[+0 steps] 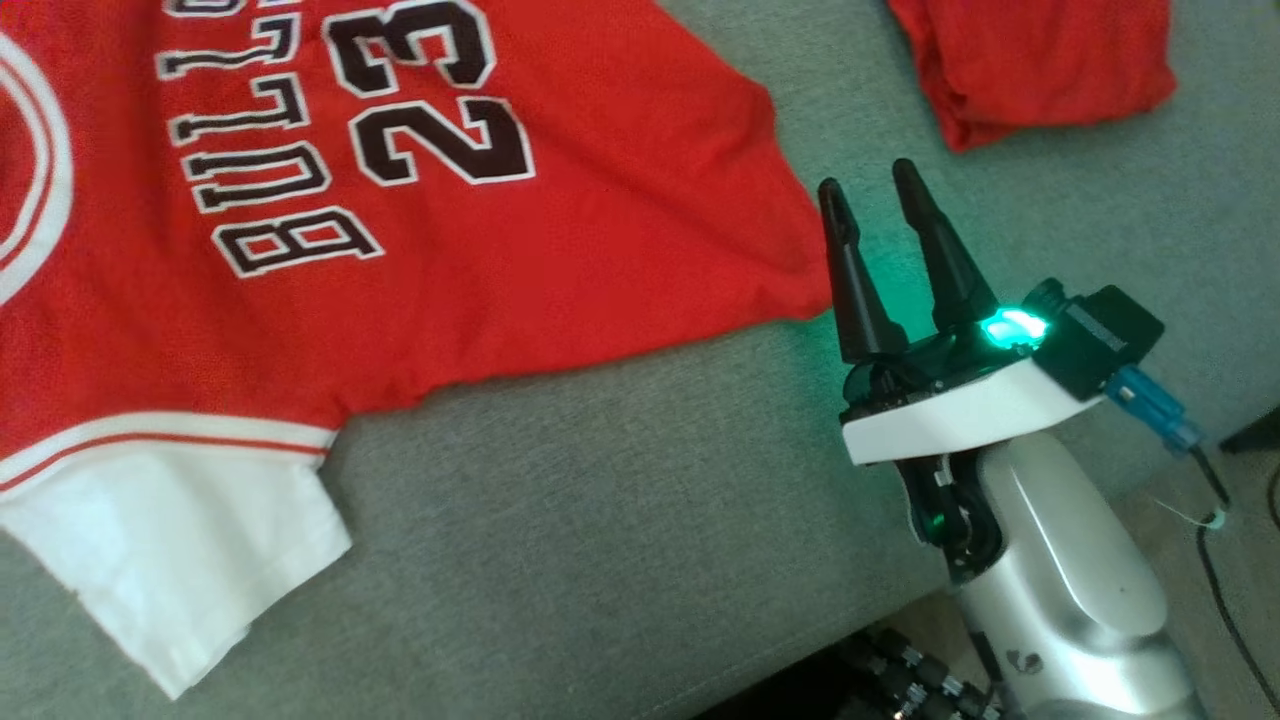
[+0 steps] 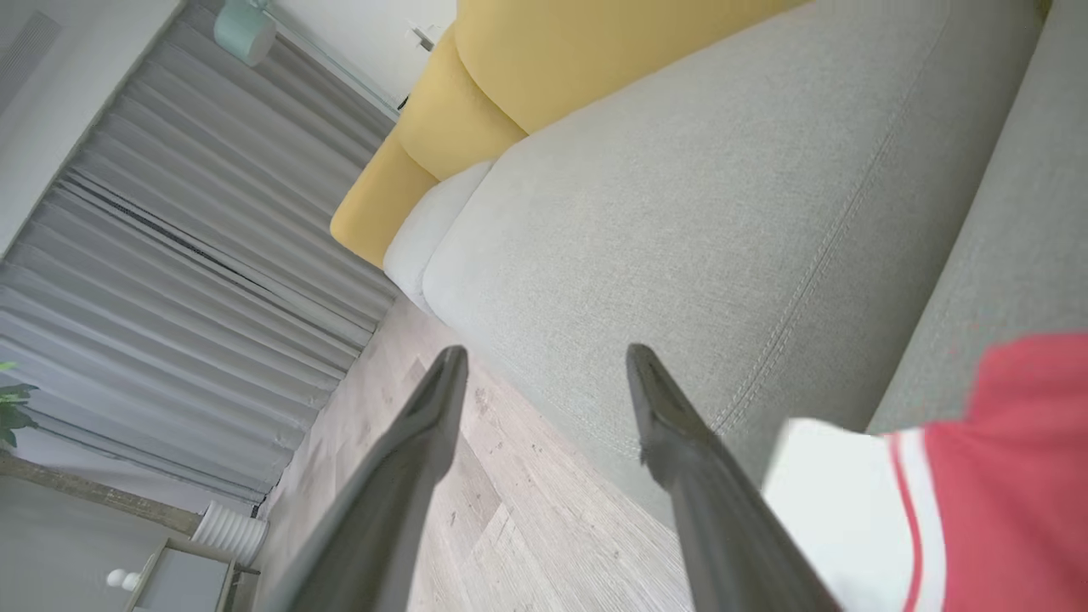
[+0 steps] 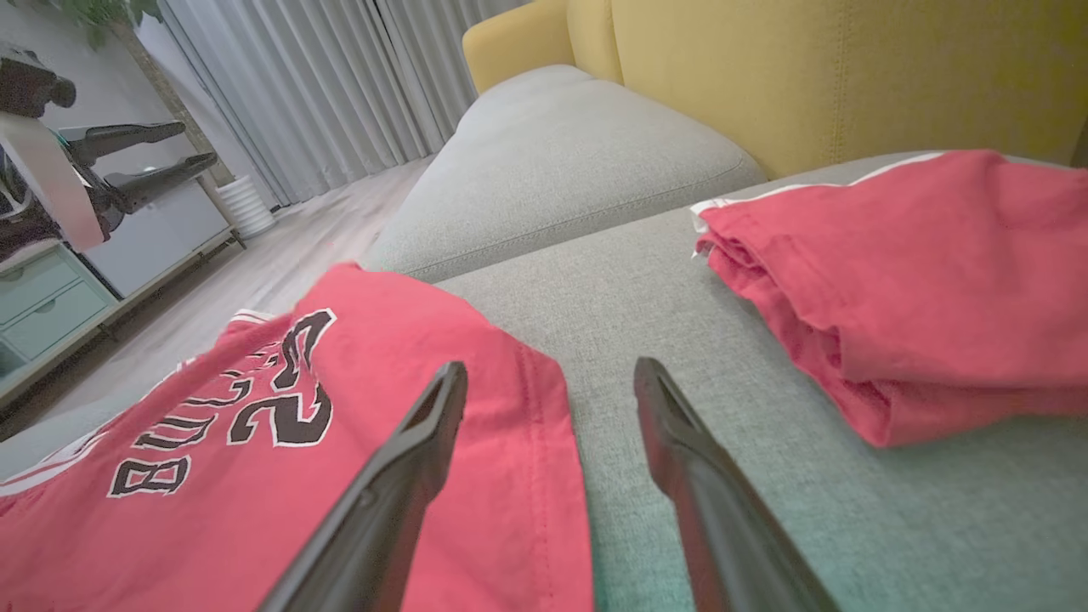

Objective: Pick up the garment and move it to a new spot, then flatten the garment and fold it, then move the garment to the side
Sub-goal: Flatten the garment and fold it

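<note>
A grey sofa seat (image 1: 600, 520) carries a red jersey (image 1: 560, 250) spread flat at the left, number side up, its white sleeve (image 1: 170, 560) by the near edge. A folded red garment (image 1: 1040, 60) lies far right, well apart. The right gripper (image 1: 867, 180) hovers just beside the jersey's right hem corner, fingers parted, holding nothing. The left gripper (image 2: 546, 353) is likewise parted and empty near the sleeve. A pinch catching only one layer would likely bunch the cloth.

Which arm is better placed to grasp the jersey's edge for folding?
Probably the right: the right gripper is open beside the jersey; the left gripper points off the sofa toward the floor.
</note>
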